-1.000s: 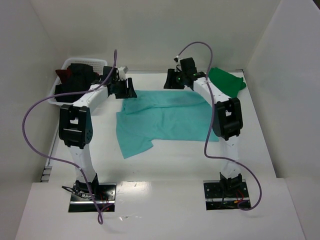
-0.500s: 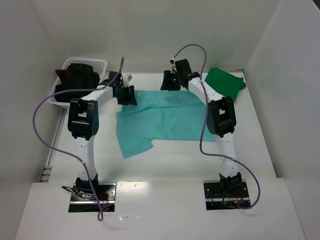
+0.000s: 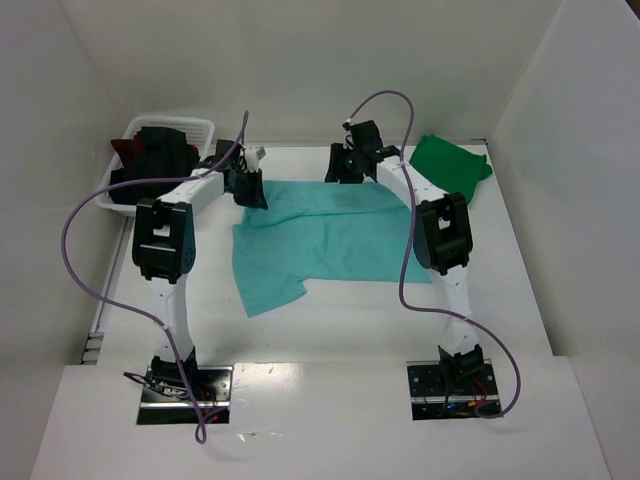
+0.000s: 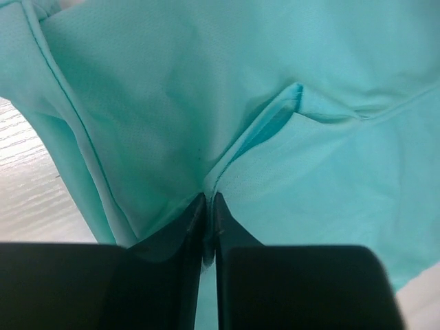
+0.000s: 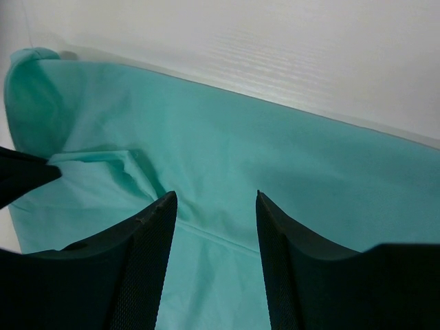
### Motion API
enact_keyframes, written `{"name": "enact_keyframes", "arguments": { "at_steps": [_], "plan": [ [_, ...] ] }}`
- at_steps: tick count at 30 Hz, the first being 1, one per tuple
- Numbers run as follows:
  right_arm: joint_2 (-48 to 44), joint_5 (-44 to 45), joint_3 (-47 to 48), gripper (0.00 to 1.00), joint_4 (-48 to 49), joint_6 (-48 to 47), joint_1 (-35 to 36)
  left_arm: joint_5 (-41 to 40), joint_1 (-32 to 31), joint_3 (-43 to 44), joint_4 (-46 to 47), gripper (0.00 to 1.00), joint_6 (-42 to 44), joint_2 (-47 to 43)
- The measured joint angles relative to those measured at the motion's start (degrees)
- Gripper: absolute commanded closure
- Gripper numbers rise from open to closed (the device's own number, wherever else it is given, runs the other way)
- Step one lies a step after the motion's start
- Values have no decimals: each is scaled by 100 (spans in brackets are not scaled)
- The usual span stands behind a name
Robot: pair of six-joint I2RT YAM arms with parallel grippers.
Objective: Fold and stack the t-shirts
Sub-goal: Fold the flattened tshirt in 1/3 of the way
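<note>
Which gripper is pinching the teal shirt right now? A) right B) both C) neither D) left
D: in its wrist view the left gripper has its jaws together on a fold of the teal shirt, while the right gripper stands open over the cloth.

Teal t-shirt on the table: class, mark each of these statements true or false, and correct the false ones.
1. The left hand is shut on a fold of the teal t-shirt. True.
2. The right hand grips the teal t-shirt. False: its fingers stand apart over the cloth.
3. A green t-shirt lies near the far right corner of the table. True.
4. The white basket is empty. False: it holds dark garments, black and dark red.
5. The teal t-shirt is folded into a neat square. False: it lies spread out and wrinkled.
</note>
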Motion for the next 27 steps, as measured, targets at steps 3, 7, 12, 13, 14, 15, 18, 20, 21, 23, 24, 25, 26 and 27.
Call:
{"name": "enact_keyframes", "arguments": {
  "at_steps": [3, 7, 12, 13, 14, 15, 18, 20, 21, 23, 24, 25, 26, 27],
  "plan": [
    [-13, 63, -173, 45, 0, 15, 0, 118, 0, -55, -59, 73, 33, -295],
    [-87, 131, -431, 45, 17, 20, 0, 317, 0, -319, -140, 68, 173, -758],
    [-216, 245, -726, 45, 44, 39, 0, 772, 0, -835, -431, 67, 428, -1064],
    [-238, 269, -769, 45, 52, 44, 0, 896, 0, -957, -527, 67, 492, -1071],
    [-269, 291, -820, 45, 66, 48, 0, 1019, -2, -1091, -629, 66, 579, -1071],
    [-289, 302, -859, 45, 68, 52, 0, 1104, -7, -1233, -734, 63, 619, -1069],
    [-334, 339, -922, 45, 83, 55, 0, 1185, -11, -1515, -955, 47, 713, -1069],
    [-350, 334, -922, 45, 94, 55, -2, 1165, -28, -1530, -960, 35, 715, -1071],
    [-356, 334, -922, 45, 98, 55, -2, 1150, -35, -1484, -951, 35, 697, -1071],
    [-374, 302, -922, 45, 98, 55, -2, 1099, -39, -1279, -898, 31, 688, -1071],
    [-385, 291, -922, 45, 101, 55, -2, 1088, -39, -1161, -855, 30, 688, -1071],
    [-396, 286, -929, 45, 114, 55, -2, 1071, -39, -920, -833, 24, 680, -1045],
    [-422, 278, -966, 45, 157, 55, -2, 1069, -39, -774, -778, 22, 673, -1025],
    [-474, 278, -1034, 45, 181, 59, -2, 1067, -39, -511, -743, 22, 658, -942]
  ]
}}
